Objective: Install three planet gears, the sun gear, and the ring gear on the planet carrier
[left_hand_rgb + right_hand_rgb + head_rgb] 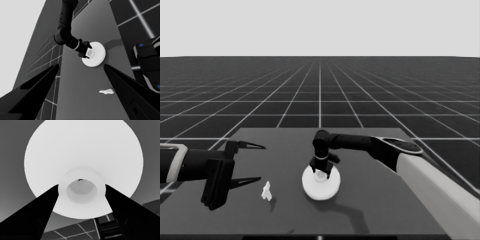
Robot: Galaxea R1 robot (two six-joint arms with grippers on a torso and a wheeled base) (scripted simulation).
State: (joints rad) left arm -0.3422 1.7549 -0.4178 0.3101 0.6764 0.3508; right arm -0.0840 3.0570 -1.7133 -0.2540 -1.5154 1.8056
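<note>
Dark table (375,210): one larger round part (320,184) (hub pinched by right gripper (320,173)).

surface: dark tabletop (370,200) | on it: larger round part (320,183), white, thick-rimmed with a raised centre hub, lying flat near the tabletop's middle | also on it: thin white piece (266,191), small and jagged, well apart from the larger round part, toward the tabletop's left end
</note>
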